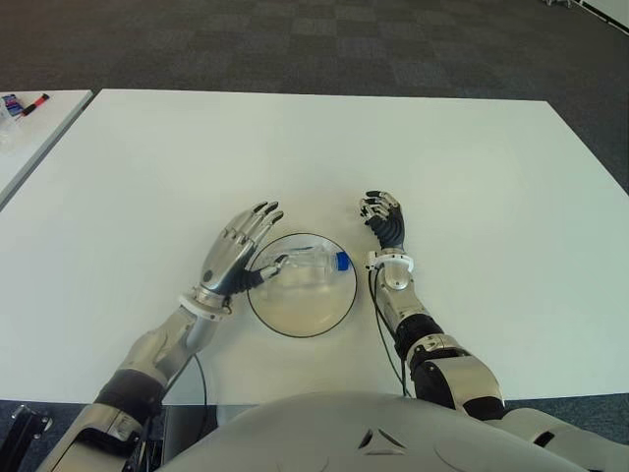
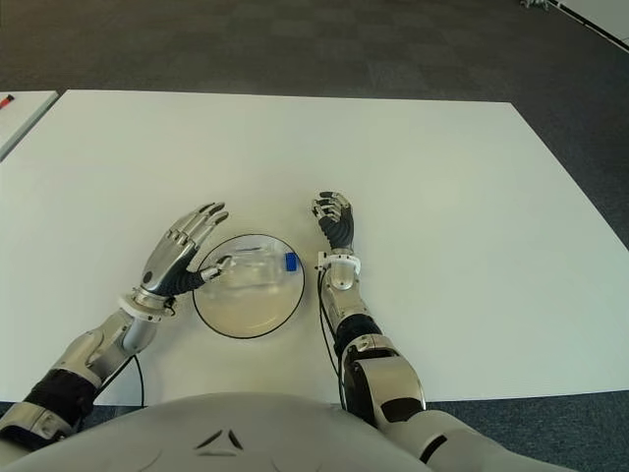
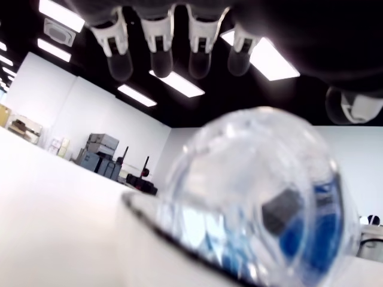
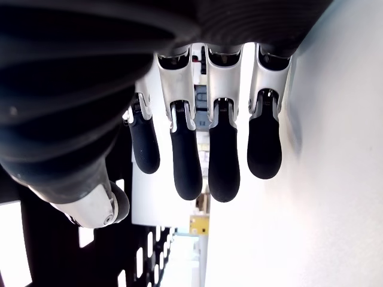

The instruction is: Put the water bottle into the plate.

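A clear water bottle (image 1: 313, 268) with a blue cap (image 1: 342, 262) lies on its side inside the round, dark-rimmed plate (image 1: 295, 317) near the table's front edge. My left hand (image 1: 239, 248) is at the plate's left rim with its fingers spread and straight; the thumb tip reaches toward the bottle's base, and I cannot tell if it touches. In the left wrist view the bottle (image 3: 269, 197) takes up the lower middle and right of the frame, with the fingertips (image 3: 160, 45) apart above it. My right hand (image 1: 383, 224) shows just right of the plate, fingers relaxed, holding nothing.
The white table (image 1: 324, 147) stretches wide behind and to both sides. A second table (image 1: 39, 123) at the far left carries markers (image 1: 29, 103). Dark carpet lies beyond.
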Robot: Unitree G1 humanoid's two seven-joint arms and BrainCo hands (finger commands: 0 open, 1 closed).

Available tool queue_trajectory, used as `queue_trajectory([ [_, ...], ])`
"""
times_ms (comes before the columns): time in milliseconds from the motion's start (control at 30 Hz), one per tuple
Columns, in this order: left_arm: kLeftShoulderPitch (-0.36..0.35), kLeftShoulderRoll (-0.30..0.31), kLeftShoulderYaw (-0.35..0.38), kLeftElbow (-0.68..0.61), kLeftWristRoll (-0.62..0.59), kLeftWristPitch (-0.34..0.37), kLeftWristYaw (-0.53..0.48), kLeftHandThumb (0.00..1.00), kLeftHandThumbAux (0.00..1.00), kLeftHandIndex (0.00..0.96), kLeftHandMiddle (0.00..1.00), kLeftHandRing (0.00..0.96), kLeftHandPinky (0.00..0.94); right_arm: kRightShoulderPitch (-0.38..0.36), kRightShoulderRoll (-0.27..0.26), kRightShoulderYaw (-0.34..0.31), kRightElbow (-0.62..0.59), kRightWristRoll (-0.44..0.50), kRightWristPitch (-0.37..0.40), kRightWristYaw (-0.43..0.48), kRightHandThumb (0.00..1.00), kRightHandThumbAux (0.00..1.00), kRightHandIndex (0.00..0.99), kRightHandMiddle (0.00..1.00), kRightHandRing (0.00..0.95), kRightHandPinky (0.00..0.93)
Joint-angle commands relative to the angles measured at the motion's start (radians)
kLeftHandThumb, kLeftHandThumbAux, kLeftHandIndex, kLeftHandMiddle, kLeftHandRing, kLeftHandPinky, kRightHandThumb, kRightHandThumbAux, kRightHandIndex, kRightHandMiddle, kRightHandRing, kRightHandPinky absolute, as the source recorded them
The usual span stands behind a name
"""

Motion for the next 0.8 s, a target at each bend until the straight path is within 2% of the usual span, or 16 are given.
queue_trajectory([
  [33,-0.003,0.010,0.026,-0.025,-0.025,-0.016,0.007,0.396,0.168,0.000,0.000,0.000,0.000,0.027,0.006,-0.003,0.037,0.007,0.030,0.006,0.940,0.672,0.342,0.487,0.541,0.602],
  [500,-0.022,-0.001,0.089,-0.042,-0.097,-0.075,-0.005,0.384,0.172,0.000,0.000,0.000,0.000,0.028,0.009,-0.010,0.036,0.016,0.026,0.020,0.941,0.671,0.345,0.488,0.535,0.587],
  [800,0.001,0.004,0.125,-0.096,-0.064,-0.051,0.009,0.378,0.173,0.000,0.000,0.000,0.000,0.030,0.009,-0.012,0.038,0.021,0.025,0.028,0.941,0.671,0.344,0.486,0.540,0.588],
])
